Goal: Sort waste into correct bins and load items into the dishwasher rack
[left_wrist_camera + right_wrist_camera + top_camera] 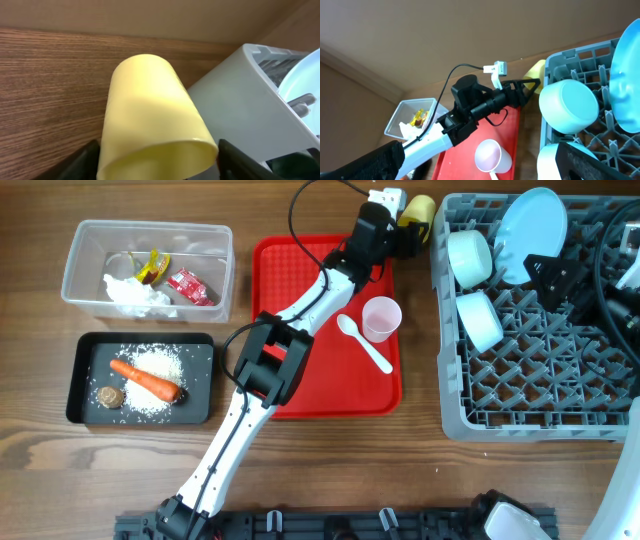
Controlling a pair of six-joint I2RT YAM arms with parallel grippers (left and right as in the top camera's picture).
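Note:
My left gripper (403,232) is closing on the yellow cup (420,208), on its side just left of the grey dishwasher rack (540,415); the left wrist view shows the cup (150,110) between the fingers (157,162) beside the rack wall (245,100). The rack holds the pale blue plate (530,230) and two pale blue bowls (470,255) (480,320). My right gripper (552,276) is open and empty above the rack (487,167). The pink cup (382,318) and white spoon (365,343) lie on the red tray (320,390).
The clear tub (80,270) holds red and yellow wrappers (190,285) and white tissue (135,292). The black tray (85,405) holds rice (160,365), a carrot (145,380) and a brown lump (110,396). The left arm stretches across the red tray.

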